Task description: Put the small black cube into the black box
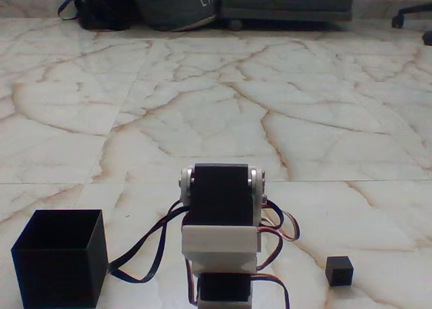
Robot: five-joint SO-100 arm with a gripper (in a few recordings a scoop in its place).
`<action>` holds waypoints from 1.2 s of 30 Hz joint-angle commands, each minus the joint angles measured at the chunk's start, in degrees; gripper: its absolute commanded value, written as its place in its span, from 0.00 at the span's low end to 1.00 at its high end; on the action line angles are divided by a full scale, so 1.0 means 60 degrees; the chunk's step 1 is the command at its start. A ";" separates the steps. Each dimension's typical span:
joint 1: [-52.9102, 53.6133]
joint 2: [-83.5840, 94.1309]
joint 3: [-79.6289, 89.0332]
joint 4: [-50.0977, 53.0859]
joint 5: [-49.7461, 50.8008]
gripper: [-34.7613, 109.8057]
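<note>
Fixed view, low and close to the floor, looking out across pale marble tiles (223,120) veined in brown.

Nearest the lens, bottom centre: the robot arm (221,238), seen end-on. A black servo block sits between round white brackets at top, a white bracket below it, a second black block at the bottom edge. Red and black wires loop off both sides; one dark loop trails left along the floor toward the box. No fingers can be made out from this angle, so whether the gripper is spread or pressed together cannot be told.

Bottom left: the black box (61,258), matte, thin-walled, no lid, upright on the tile, its inside in shadow. Contents, if any, cannot be seen.

Bottom right: the small black cube (339,270), sitting flat on the marble, sharp-edged, well apart from the box with the arm between them. Nothing touches it. It lies a little right of the arm's wiring.

Middle distance: bare tile, grout lines crossing.

Far edge: dark bags (145,5) heaped at upper left against low dark furniture (287,2); a chair base with castors (413,17) at upper right.
</note>
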 commanded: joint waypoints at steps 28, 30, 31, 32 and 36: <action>0.5024 -0.7163 -0.8511 -0.0103 -0.4526 0.30; 0.5200 -0.7925 -0.9507 -0.0103 -0.4731 0.30; 0.5229 -0.8071 -0.9917 -0.0029 -0.4775 0.30; 0.5229 -0.8276 -1.0679 0.0513 -0.4775 0.30; 0.5229 -0.9932 -1.4019 0.3340 -0.4731 0.30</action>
